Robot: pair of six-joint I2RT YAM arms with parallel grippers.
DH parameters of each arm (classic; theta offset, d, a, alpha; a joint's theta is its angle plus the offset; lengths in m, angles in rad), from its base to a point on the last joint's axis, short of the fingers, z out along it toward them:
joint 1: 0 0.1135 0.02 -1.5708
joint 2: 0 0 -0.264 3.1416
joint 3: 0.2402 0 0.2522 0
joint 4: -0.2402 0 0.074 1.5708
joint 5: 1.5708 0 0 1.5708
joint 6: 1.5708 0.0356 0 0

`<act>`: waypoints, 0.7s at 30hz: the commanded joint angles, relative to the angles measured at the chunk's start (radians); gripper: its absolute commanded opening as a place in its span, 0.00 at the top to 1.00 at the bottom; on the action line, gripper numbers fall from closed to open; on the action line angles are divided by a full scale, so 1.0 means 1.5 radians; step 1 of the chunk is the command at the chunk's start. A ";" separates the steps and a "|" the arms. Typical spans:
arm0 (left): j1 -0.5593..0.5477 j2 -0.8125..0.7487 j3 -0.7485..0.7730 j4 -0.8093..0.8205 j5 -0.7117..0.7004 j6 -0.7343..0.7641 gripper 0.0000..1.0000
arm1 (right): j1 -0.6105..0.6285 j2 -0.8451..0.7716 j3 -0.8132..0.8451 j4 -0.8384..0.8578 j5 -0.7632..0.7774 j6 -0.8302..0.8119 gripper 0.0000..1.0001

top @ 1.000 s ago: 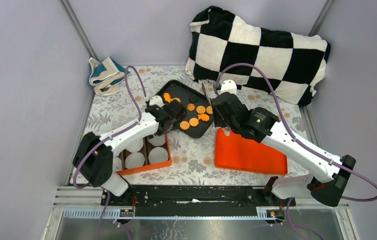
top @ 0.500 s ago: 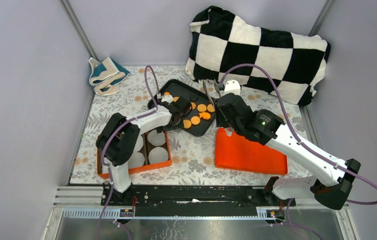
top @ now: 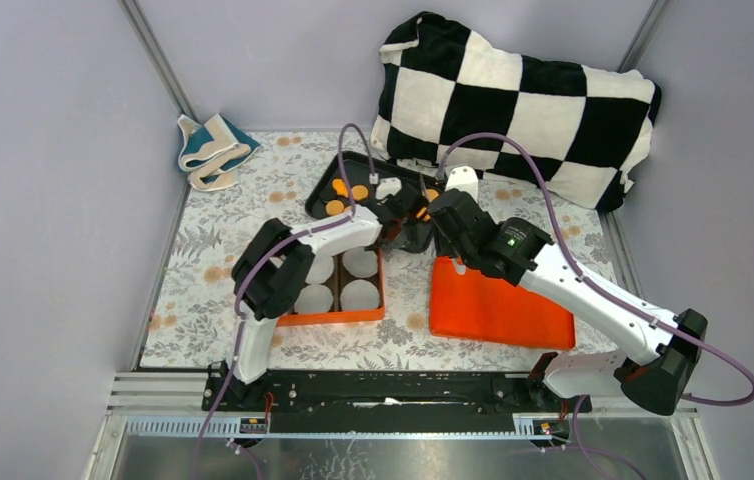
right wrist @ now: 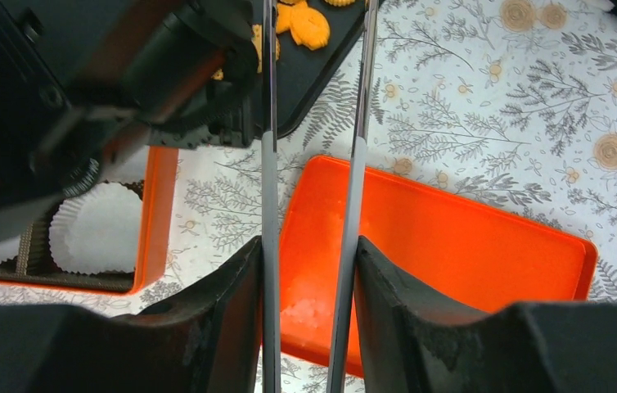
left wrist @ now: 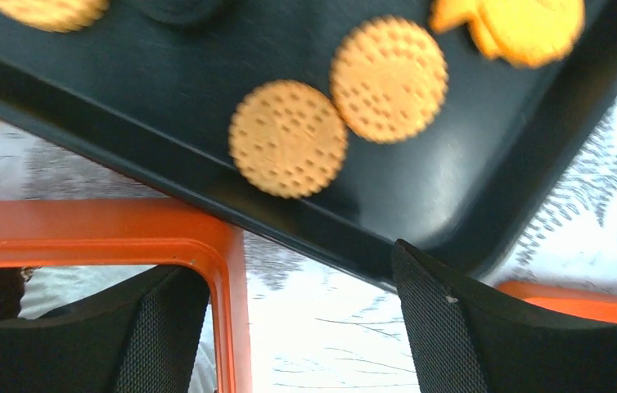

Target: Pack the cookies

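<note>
Several orange cookies (top: pixel 338 187) lie on the black tray (top: pixel 353 170); in the left wrist view two round cookies (left wrist: pixel 288 137) sit close to the tray's (left wrist: pixel 166 90) near rim. My left gripper (top: pixel 393 213) (left wrist: pixel 290 262) is open, low at the tray's near right edge. A corner of the orange box (left wrist: pixel 222 254) shows between its fingers. My right gripper (top: pixel 443 215) (right wrist: pixel 309 246) is shut on metal tongs (right wrist: pixel 269 164). Their two arms reach toward the tray's right end, where more cookies (right wrist: pixel 309 24) lie; their tips are out of view.
The orange box (top: pixel 331 318) holds white paper cups (top: pixel 360 294) (right wrist: pixel 96 229) and sits just in front of the tray. An orange lid (top: pixel 498 305) (right wrist: pixel 452 237) lies to the right under my right arm. A checkered cushion (top: pixel 513 100) is at the back right, a folded cloth (top: pixel 211 148) at the back left.
My left arm has swung right along the tray's near side to its right end. The orange box has slid right and a little farther away. The right arm barely moved.
</note>
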 commanded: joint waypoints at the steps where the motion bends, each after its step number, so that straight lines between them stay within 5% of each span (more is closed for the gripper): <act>1: -0.020 0.041 0.046 0.049 0.038 0.010 0.18 | -0.022 -0.018 -0.007 0.024 0.028 0.007 0.54; 11: -0.010 -0.165 -0.064 0.003 -0.071 -0.053 0.17 | -0.070 -0.001 -0.015 0.044 0.011 -0.001 0.54; 16: -0.007 -0.327 -0.053 -0.027 -0.106 -0.045 0.14 | -0.078 0.078 0.038 0.058 -0.047 -0.028 0.54; 21: 0.006 -0.373 -0.015 -0.047 -0.117 -0.014 0.12 | -0.078 0.187 0.134 0.051 -0.146 -0.048 0.54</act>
